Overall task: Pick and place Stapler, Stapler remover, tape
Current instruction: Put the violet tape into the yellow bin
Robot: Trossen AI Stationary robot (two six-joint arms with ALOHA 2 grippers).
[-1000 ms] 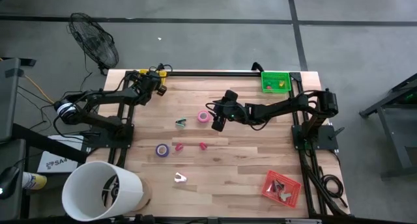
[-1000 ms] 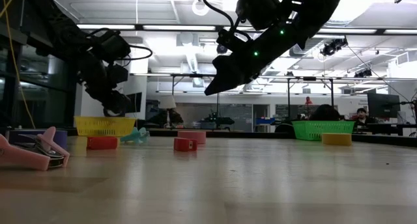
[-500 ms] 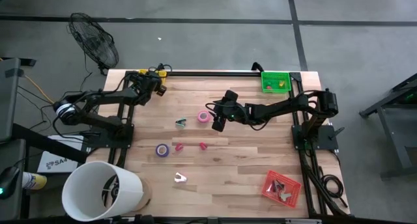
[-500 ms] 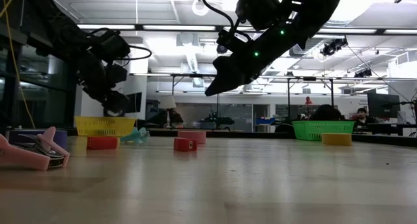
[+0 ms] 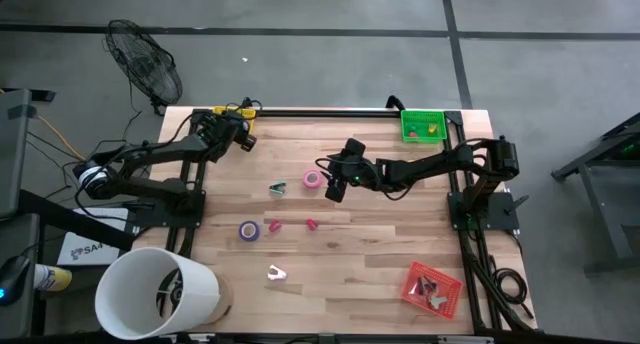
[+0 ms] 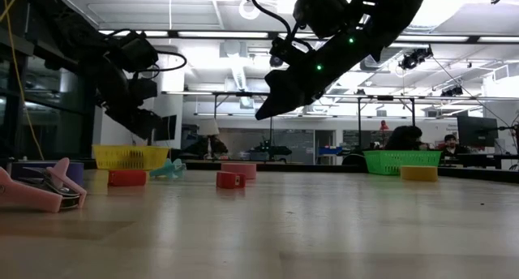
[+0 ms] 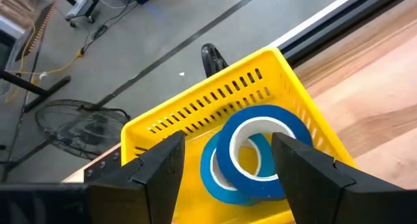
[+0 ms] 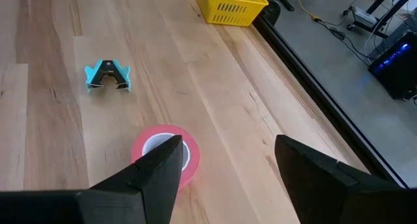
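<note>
**Desk:** What does the right gripper (image 5: 333,191) face on the tabletop (image 5: 380,244)?

**Caption writer:** It hangs, fingers apart and empty, just beside the pink tape roll (image 8: 165,155), which lies flat on the wood near the table's middle. A teal staple remover (image 8: 108,76) sits near it, farther toward the left arm's side.

**Desk:** How would the roll handle?

**Caption writer:** Likely light and stiff, a hard ring with a slick outer face. The sound hold looks to be across the wall, one finger in the core and one outside, or across the full width from above.

**Desk:** Which way does it point?

**Caption writer:** A round roll has no long axis; its hole faces straight up. The staple remover is different: its two jaws spread toward the pink roll.

**Desk:** And the left arm?

**Caption writer:** The left gripper (image 7: 225,165) hovers over the yellow basket (image 7: 195,107) at the far left corner, fingers spread, holding nothing. Blue tape rolls (image 7: 260,149) rest inside the basket, leaning on one another.
</note>
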